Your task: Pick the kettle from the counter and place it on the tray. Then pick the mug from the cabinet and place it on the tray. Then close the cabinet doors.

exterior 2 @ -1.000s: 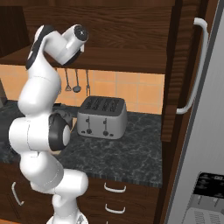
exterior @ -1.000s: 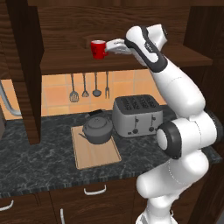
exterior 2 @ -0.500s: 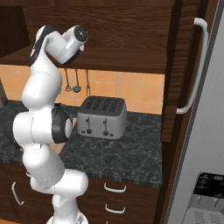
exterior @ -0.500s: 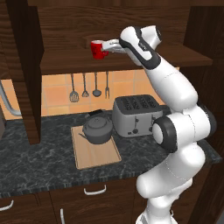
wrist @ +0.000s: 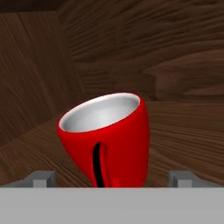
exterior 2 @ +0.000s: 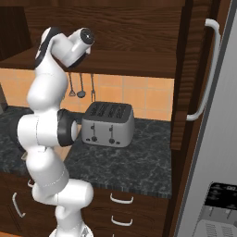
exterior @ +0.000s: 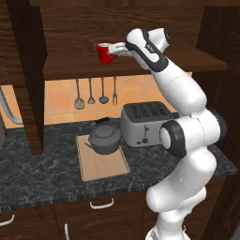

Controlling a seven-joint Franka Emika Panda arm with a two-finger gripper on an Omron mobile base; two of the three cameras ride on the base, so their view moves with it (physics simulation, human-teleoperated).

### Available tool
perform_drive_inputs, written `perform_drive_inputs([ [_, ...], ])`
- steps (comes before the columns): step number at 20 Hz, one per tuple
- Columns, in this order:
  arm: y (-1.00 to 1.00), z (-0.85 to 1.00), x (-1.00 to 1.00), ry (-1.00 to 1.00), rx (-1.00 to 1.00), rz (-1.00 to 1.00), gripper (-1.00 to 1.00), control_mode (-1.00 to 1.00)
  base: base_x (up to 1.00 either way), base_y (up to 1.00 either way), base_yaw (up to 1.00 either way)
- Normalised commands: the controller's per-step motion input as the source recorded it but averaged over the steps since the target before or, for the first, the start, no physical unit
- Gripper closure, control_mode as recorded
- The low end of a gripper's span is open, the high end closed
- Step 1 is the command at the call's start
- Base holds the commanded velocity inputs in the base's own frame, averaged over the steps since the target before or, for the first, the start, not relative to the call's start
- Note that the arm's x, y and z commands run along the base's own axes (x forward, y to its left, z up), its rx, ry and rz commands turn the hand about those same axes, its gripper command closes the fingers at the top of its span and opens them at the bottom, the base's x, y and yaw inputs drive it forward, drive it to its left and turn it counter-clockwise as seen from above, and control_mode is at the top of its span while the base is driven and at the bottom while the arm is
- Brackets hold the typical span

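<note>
- Mug sits on the cabinet shelf, right in front of your gripper. In the hand view it looks tilted, but that view rolls with the hand, so don't read it as tipped over.
- Your gripper is spread wide with nothing in it: a finger tip shows low on either side of the mug in the hand view, neither touching it.
- Expect the mug to be light, rigid and glossy — slick under the pads, and breakable if it drops from shelf height. I'd judge it needs a firm squeeze.
- Its handle faces the camera, a thin loop that offers little to grip. Take hold across the round body, low enough that the flared rim doesn't push your fingers off.
- Left base view gives you the wider picture: the mug at the gripper on the shelf, and below it the kettle already standing on the tray on the counter, beside a toaster.
- Right base view hides the mug and tray behind the arm, but it shows one open cabinet door with its bar handle at the right — you'll need that for the last step.
- Hand view alone shows how the mug sits between the fingers; the base views are too far off for that.
</note>
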Motion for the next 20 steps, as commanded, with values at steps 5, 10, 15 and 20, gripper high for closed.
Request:
perform_drive_inputs([
  [5, 0.04, 0.0, 0.16, 0.0, 0.0, 0.0, -1.0, -1.0, 0.0, 0.0, 0.0],
  [10, 0.1, -0.03, 0.13, 0.0, 0.0, 0.0, -1.0, -1.0, 0.0, 0.0, 0.0],
  [15, 0.1, -0.13, 0.13, 0.0, 0.0, 0.0, 1.0, -1.0, 0.0, 0.0, 0.0],
  [20, 0.05, -0.05, 0.01, -0.03, 0.0, 0.0, 1.0, -1.0, 0.0, 0.0, 0.0],
])
